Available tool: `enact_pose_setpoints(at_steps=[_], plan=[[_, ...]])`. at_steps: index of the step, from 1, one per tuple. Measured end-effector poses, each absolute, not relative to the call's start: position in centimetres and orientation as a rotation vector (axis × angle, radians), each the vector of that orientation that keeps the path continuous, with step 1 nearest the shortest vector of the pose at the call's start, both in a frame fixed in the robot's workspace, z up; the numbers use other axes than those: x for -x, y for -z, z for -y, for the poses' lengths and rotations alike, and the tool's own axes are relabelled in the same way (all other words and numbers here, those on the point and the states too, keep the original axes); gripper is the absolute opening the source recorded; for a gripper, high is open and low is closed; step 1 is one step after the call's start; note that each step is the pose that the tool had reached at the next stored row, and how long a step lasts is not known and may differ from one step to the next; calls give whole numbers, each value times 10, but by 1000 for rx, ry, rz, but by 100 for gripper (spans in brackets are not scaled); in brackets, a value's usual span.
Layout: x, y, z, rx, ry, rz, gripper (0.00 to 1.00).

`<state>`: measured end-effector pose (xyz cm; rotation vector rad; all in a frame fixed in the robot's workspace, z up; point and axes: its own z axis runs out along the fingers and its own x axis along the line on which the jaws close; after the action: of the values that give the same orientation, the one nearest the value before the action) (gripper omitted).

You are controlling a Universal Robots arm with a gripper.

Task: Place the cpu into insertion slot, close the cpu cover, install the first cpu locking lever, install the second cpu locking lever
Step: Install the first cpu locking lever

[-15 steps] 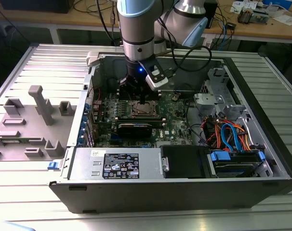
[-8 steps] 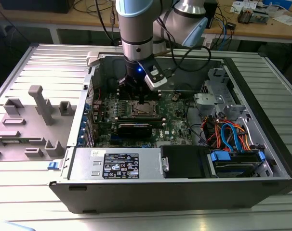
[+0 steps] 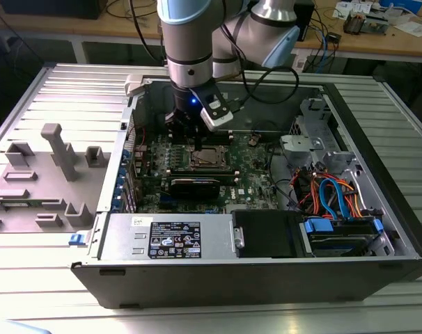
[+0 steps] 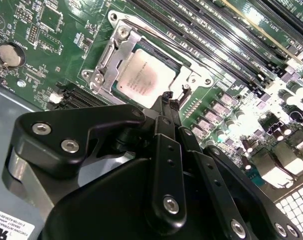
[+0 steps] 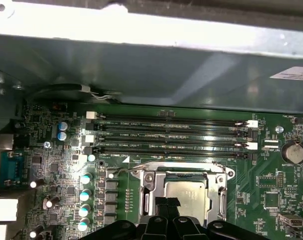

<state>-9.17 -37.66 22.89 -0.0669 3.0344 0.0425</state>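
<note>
Arm [image 3: 186,42] reaching down, end effector [image 4: 170,100] low, fingertips pressed tog.

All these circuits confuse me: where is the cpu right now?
In both wrist views the cpu lies framed by the cpu cover, between the memory slots and the gripper.

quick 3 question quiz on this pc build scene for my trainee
1. True or false: the cpu sits in the slot.
2. The end effector tip is nearest: A memory slots, B the cover edge, C blue cables.
3. Is the cover raised or flat over the cpu?
Key: 1 true; 2 B; 3 flat.
</note>
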Motion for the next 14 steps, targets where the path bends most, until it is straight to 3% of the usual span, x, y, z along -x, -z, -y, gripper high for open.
enact_pose_setpoints(at_steps=[14], plan=[[122,-228,377,67,-43,-3034,11]])
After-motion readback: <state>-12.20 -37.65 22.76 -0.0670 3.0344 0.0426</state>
